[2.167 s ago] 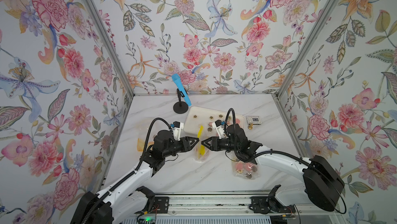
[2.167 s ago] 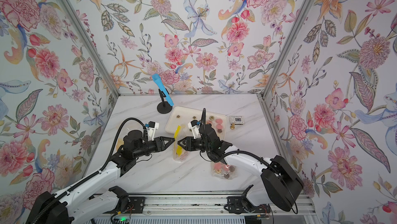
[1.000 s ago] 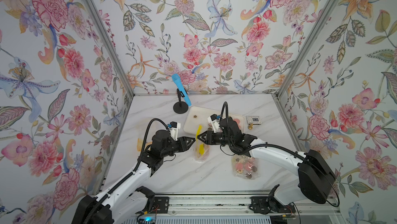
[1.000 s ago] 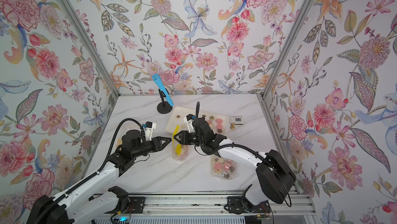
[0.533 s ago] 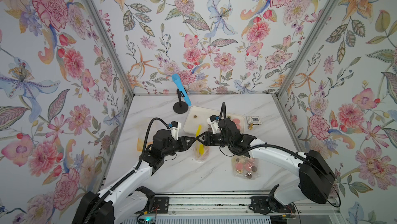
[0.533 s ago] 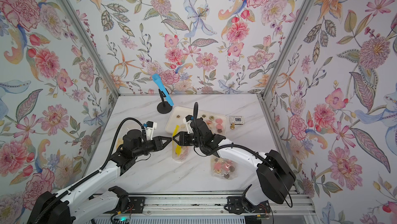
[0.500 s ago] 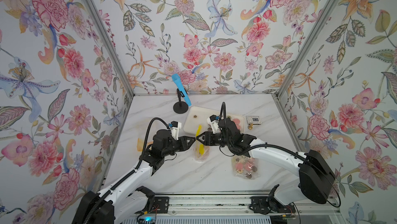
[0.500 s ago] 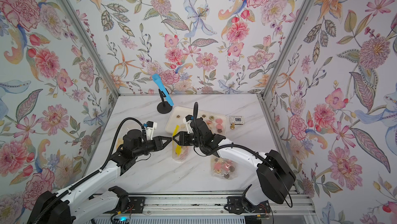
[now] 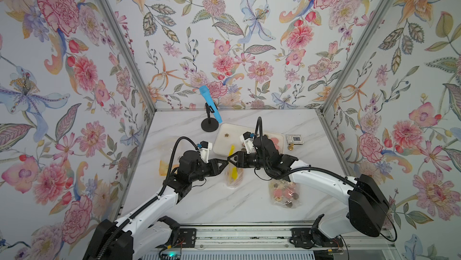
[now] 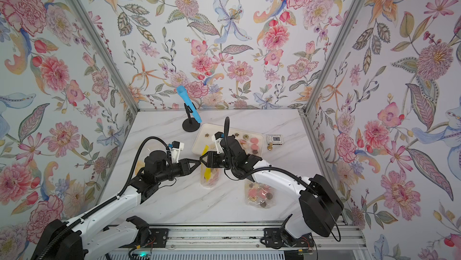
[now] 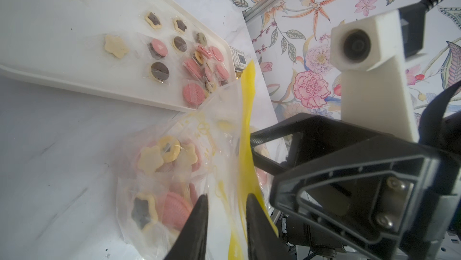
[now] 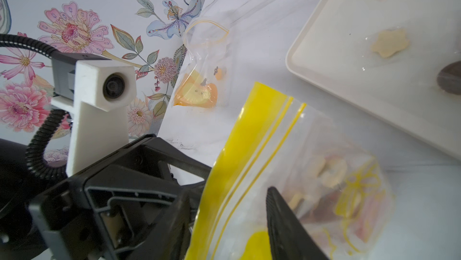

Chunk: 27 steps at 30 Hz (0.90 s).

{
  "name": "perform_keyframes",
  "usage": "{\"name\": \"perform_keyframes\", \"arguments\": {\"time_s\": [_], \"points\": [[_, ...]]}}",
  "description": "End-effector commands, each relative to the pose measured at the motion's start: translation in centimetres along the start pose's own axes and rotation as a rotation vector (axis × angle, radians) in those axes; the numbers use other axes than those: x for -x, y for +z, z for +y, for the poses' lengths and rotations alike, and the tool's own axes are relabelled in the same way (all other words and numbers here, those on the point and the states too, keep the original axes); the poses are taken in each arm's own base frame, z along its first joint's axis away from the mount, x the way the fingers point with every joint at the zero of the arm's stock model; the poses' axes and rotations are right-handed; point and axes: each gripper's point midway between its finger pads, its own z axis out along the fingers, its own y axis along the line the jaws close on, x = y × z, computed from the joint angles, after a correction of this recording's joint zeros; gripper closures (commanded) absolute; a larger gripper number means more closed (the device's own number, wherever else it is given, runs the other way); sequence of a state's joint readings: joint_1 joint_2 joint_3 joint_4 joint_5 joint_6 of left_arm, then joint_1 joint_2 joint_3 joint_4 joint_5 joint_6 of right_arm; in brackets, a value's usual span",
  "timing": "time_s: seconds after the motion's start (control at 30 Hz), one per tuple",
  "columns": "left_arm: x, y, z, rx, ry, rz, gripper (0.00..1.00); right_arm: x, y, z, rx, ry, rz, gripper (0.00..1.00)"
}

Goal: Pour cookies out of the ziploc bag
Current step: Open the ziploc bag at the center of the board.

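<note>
Already close together two seconds back, your arms now meet tip to tip over the ziploc bag (image 9: 234,175), which stands upright on the table (image 9: 199,203) just in front of the tray (image 9: 220,144), its yellow zip strip (image 9: 232,149) sticking up. Item, left gripper (image 9: 224,163): fingers (image 11: 199,223) a narrow gap apart, straddling the bag's clear wall beside the strip, not pinched on it. Item, right gripper (image 9: 232,159): moved in within the last second; fingers (image 11: 264,137) parted around the strip's edge, nothing held. Item, cookies (image 11: 159,156): pink, beige and dark pieces low in the bag, none spilling; others already lie on the tray. Reading: you appear set to pull the mouth open, so the pour from this bag has not begun. Each wrist view shows the gap at its own fingers, and the left one also the tray's load; the top views show only tips close together. The right wrist view makes out an empty bag (image 12: 203,54) with an orange print by the wall, a mere yellowish patch from above. Only the top views show a second filled bag (image 9: 283,192) under the right arm.
</note>
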State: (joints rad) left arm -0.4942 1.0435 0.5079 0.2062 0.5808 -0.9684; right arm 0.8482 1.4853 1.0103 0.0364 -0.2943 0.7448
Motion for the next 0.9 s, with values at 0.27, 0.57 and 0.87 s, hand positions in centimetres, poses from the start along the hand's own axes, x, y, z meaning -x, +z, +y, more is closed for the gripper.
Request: {"name": "perform_keyframes", "arguments": {"time_s": [0.27,0.57,0.87], "points": [[-0.1,0.0,-0.7,-0.02,0.012,0.003,0.71,0.3,0.1,0.1,-0.018,-0.013,-0.009,0.62],[0.1,0.1,-0.9,-0.028,0.014,0.001,0.71,0.1,-0.1,-0.5,-0.025,-0.006,-0.011,0.71],[0.1,0.1,-0.9,-0.028,0.015,0.001,0.71,0.3,-0.1,-0.2,-0.017,-0.009,-0.015,0.77]]}}
